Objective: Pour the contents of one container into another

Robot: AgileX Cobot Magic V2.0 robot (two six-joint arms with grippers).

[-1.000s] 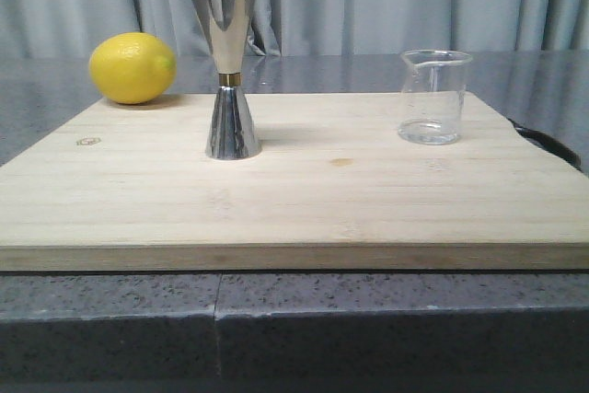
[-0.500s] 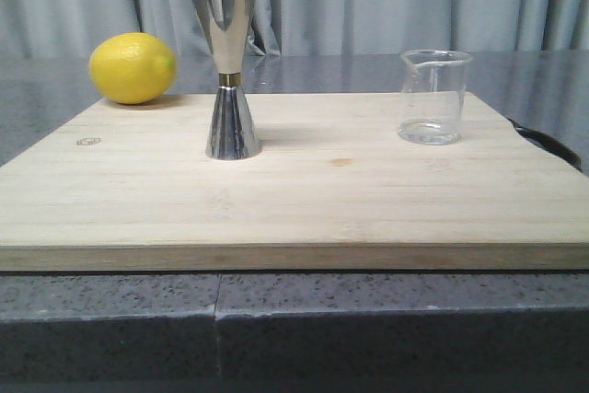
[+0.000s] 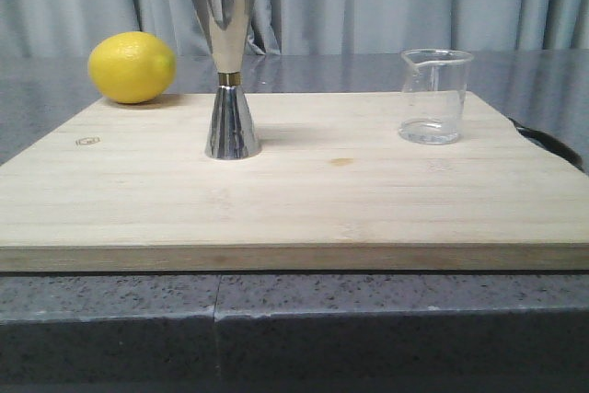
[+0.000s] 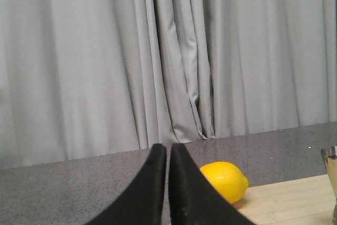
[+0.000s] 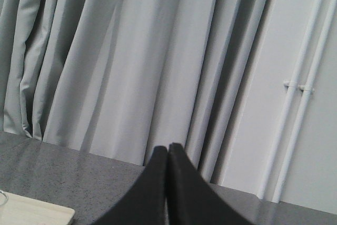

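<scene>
A pale wooden board (image 3: 294, 200) lies on a dark speckled counter (image 3: 294, 329). The steel jigger (image 3: 225, 69) stands upright on the board's left half. The clear glass beaker (image 3: 433, 97) stands upright well to the jigger's right. A yellow lemon (image 3: 132, 67) rests left of the jigger, on the board's far left corner. Grey curtains (image 3: 368, 2) hang behind.

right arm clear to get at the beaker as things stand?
Probably yes. The beaker stands upright on the right part of the wooden board, a black utensil just to its right; the jigger and lemon are well left. The right gripper is shut, so it must open first.
</scene>
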